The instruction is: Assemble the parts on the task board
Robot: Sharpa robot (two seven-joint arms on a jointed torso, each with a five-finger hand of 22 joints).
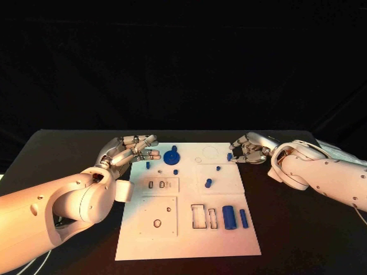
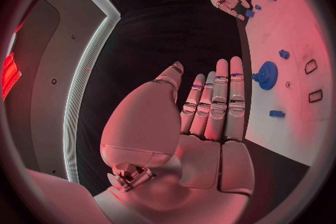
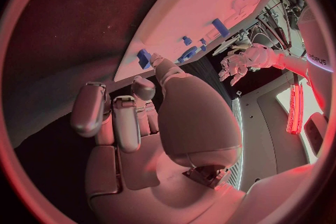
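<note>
The table (image 1: 307, 229) carries the board (image 1: 187, 235) at its middle. The left hand (image 1: 132, 150) hovers at the board's far left edge, fingers straight and empty. The right hand (image 1: 248, 149), fingers curled, sits at the far right edge touching a small part (image 1: 230, 156); whether it grips it I cannot tell. A gear (image 1: 171, 154), a cylinder (image 1: 229, 217) and a peg (image 1: 243, 218) lie on the board.

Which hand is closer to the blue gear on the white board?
Left. The left hand is beside the blue gear, at the board's left edge; the right hand is at the board's right edge, farther from it.
</note>
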